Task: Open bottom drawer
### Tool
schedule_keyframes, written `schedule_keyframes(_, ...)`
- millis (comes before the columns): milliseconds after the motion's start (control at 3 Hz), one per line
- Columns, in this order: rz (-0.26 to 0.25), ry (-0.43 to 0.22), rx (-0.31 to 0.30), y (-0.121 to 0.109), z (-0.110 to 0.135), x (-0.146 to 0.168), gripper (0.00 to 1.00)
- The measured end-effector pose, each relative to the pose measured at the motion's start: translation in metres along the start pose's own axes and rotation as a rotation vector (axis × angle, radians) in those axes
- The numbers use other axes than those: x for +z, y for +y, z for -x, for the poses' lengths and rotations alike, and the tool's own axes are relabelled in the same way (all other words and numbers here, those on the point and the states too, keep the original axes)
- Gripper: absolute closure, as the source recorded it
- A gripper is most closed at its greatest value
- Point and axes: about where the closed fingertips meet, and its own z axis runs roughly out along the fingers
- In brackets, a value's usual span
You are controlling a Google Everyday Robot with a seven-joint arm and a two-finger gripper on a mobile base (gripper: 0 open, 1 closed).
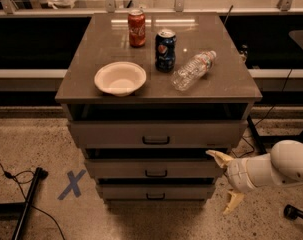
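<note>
We noted the gripper (221,181) low, right of the cabinet (231,84), fingers spread wide, holding nothing. The bottom drawer (156,191) sat lowest of three, just left of the gripper, not touching.

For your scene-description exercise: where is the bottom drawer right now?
In the camera view, the bottom drawer sits lowest, below the middle drawer; the end effector hovers off its right end.

Cabinet (226,81): bowl (120,77), cans (137,28) (165,50), bottle (193,70); tool (226,180) beside
</note>
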Motion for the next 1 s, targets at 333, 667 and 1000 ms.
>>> schedule_keyframes(333, 0.107, -0.02, -0.062, 0.012, -0.011, 0.017, 0.0)
schedule_keyframes(667, 0.128, -0.031, -0.063, 0.017, -0.008, 0.017, 0.0)
schedule_keyframes(1000, 0.179, -0.042, -0.024, 0.027, -0.023, 0.041, 0.0)
